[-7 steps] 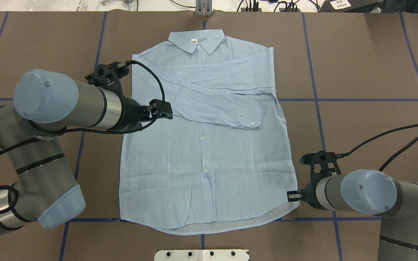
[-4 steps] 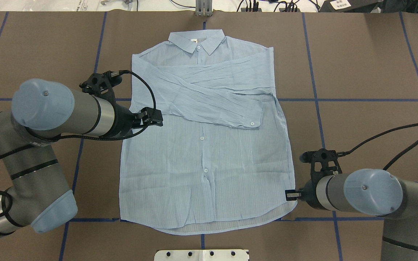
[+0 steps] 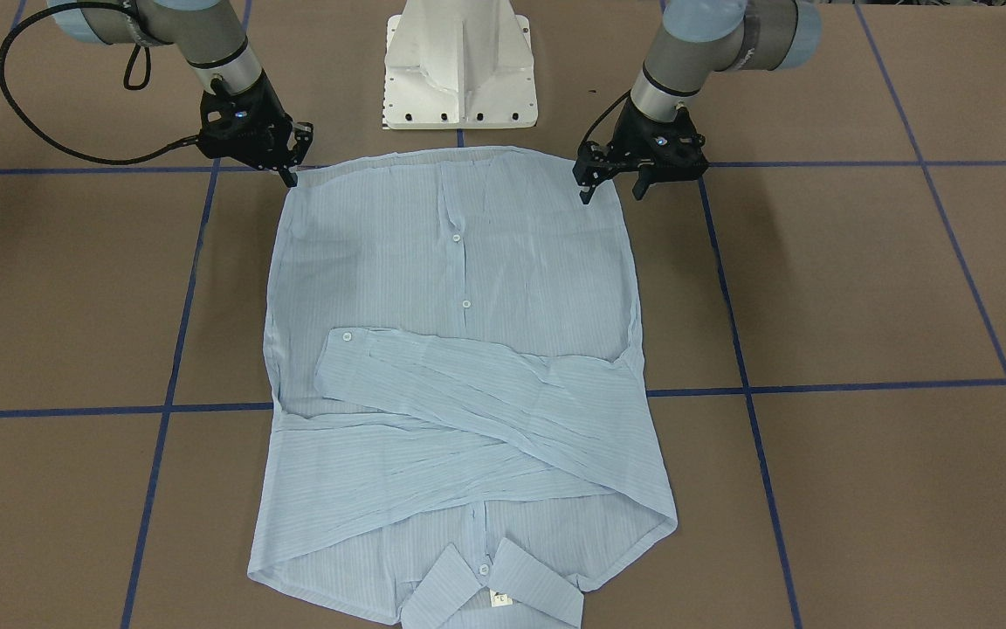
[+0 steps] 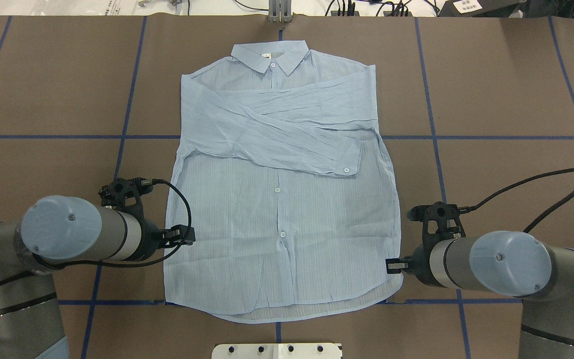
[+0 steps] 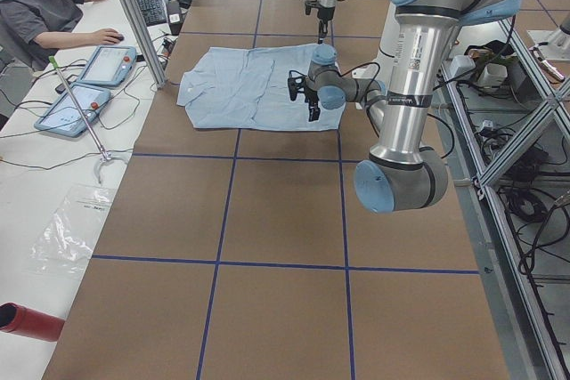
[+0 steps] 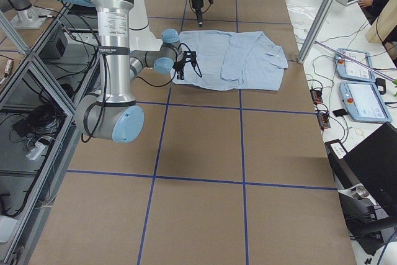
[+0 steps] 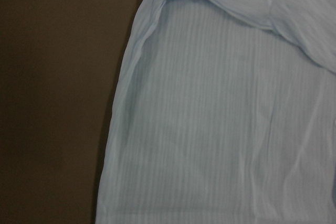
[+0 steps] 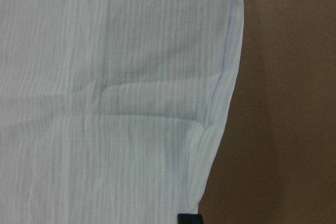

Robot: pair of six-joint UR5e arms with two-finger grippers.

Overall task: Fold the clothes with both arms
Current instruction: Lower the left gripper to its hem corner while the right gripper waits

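We brought the left gripper (image 3: pixel 612 186) down beside the shirt (image 4: pixel 277 224) hem, fingers spread, empty; the right gripper (image 4: pixel 392 267) we cannot tell. Hem fold seems next.

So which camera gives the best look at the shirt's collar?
The overhead view: the collar lies whole there, button included. The front-facing view shows it larger, but the picture's edge clips it. The side views show it tiny. The wrist cameras see only plain shirt and table.

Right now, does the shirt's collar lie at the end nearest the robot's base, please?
No, the collar of the shirt lies at the far end, and the hem faces the white base.
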